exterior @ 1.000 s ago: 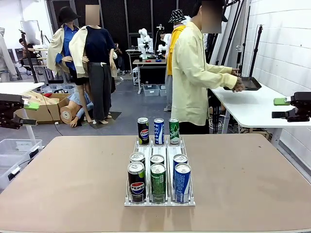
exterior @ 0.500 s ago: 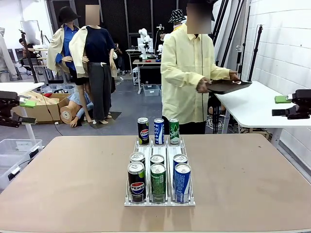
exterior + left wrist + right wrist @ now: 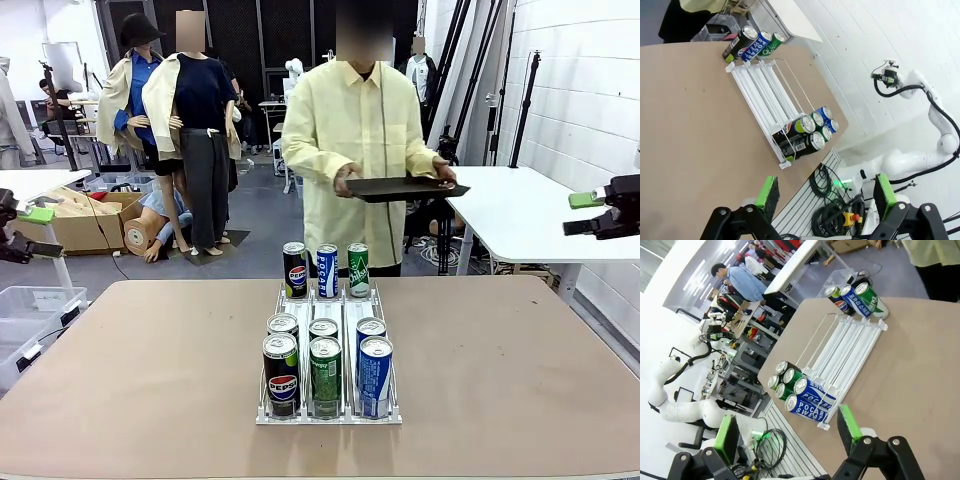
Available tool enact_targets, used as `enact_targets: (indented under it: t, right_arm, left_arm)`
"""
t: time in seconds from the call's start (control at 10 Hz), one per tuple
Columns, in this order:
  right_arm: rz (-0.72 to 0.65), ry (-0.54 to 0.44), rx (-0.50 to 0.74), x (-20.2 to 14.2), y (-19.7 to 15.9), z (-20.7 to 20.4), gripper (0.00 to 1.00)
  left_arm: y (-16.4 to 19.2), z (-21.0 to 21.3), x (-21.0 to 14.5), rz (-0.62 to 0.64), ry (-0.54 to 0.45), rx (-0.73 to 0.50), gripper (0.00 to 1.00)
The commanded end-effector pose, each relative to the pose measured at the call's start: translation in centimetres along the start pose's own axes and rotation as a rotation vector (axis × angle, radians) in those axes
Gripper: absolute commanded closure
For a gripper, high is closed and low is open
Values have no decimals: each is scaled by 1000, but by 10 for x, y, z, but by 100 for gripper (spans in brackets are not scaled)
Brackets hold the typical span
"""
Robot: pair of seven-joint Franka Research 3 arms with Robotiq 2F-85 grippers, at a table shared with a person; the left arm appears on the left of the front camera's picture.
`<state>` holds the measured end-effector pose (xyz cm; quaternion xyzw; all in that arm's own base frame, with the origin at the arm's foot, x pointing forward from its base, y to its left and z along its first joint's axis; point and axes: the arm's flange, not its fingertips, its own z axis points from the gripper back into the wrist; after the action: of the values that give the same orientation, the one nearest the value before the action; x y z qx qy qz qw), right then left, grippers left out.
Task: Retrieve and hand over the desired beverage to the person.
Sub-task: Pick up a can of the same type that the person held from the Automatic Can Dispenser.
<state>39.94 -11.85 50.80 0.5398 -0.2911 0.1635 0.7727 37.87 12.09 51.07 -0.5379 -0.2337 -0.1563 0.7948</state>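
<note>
Cans (image 3: 324,363): nine in one rack (image 3: 330,306), frame centre on table (image 3: 520,380); three far, six near.
Person (image 3: 350,150), upper centre, holds one tray (image 3: 400,187). Left gripper (image 3: 826,194) and right gripper (image 3: 787,431): jaws spread, empty.

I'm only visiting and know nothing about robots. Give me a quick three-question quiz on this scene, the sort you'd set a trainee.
1. True or false: the person is holding a dark tray with both hands.
2. How many cans stand in the white rack on the table? A) six B) nine C) twelve
3. Fill in the blank: the left gripper and the right gripper are both ___, with nothing between their fingers.

Key: 1 true; 2 B; 3 open.
</note>
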Motion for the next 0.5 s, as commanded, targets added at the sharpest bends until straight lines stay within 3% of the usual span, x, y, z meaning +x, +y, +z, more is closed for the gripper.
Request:
enact_targets:
  t: [0.0,0.4]
  right_arm:
    - [-31,9,8,4,1,1,0]
    - [-68,22,6,10,1,2,0]
  left_arm:
    - [3,3,2,-61,19,16,0]
    - [-1,-5,7,-154,48,-30,0]
